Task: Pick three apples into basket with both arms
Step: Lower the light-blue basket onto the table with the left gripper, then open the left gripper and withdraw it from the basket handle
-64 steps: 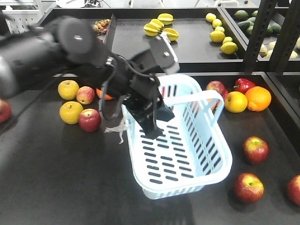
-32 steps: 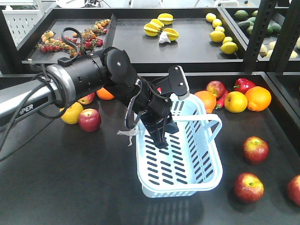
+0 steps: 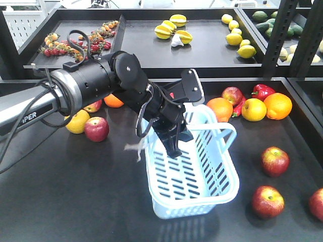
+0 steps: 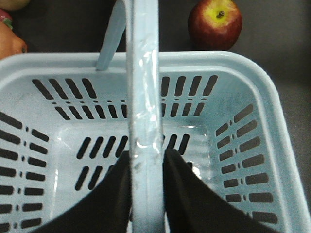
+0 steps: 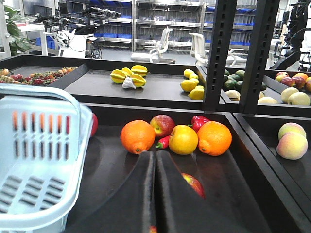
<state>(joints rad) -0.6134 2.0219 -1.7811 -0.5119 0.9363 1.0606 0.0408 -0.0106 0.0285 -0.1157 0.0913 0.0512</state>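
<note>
Now: pale blue basket [image 3: 192,209] tilted in the left claw's [image 3: 174,146] grip

Slotted on its sides and bottom, the basket stands mid-bench, tipped. Its hoop handle [image 4: 144,73] is pinched between the left claw's black fingers. A blurred plastic scrap [image 3: 135,148] dangles off its left rim. The left arm [image 3: 86,88] reaches in from the left, wrist bent downward. The right claw [image 5: 155,160] is clenched on nothing, low over the bench [image 3: 60,191], with the basket on its left. An apple [image 3: 275,161], a second apple [image 3: 267,201] and a third apple [image 3: 318,204] lie apart to the basket's right. The third is cut by the frame edge. Bare bench spreads near and left of the basket.
</note>
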